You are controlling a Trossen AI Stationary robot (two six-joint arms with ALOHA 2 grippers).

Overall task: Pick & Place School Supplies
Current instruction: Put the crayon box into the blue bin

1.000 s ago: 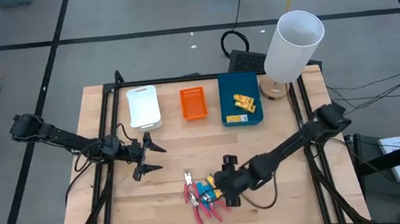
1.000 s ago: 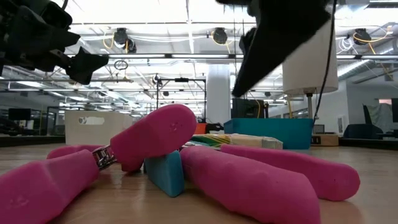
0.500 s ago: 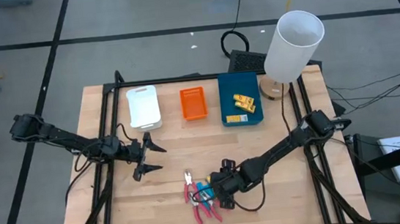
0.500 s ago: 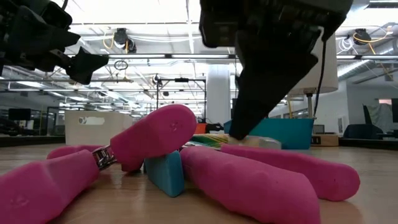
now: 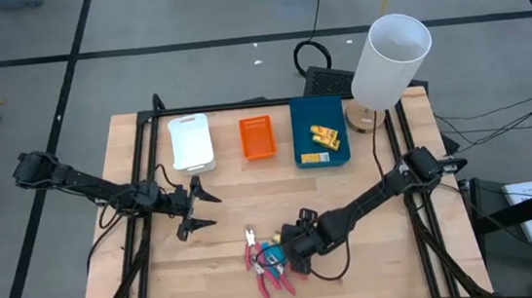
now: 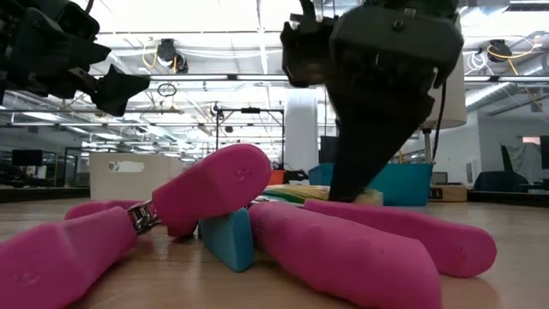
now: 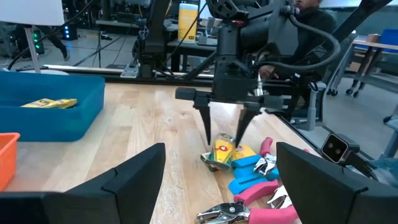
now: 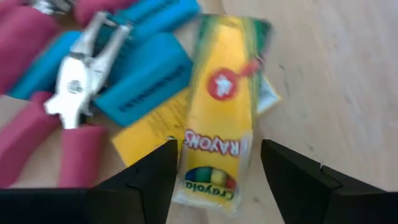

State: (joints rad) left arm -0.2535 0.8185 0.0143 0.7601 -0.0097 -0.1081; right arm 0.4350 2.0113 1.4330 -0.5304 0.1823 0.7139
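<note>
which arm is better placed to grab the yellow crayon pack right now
The right. Its claw is open and straddling the yellow crayon pack at the edge of the pile of supplies. The left claw is also open but hangs off to the side, away from the pile.

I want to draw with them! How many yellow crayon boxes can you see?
4: two in the blue tray - one beside another; two stacked in the pile, one between the right gripper's open fingers, one beneath. More may hide.

Four cameras, one shared pile.
Overhead straight down on tabletop (image 5: 374, 256); low level, close; wrists aimed at crayon packet (image 8: 221, 112).
</note>
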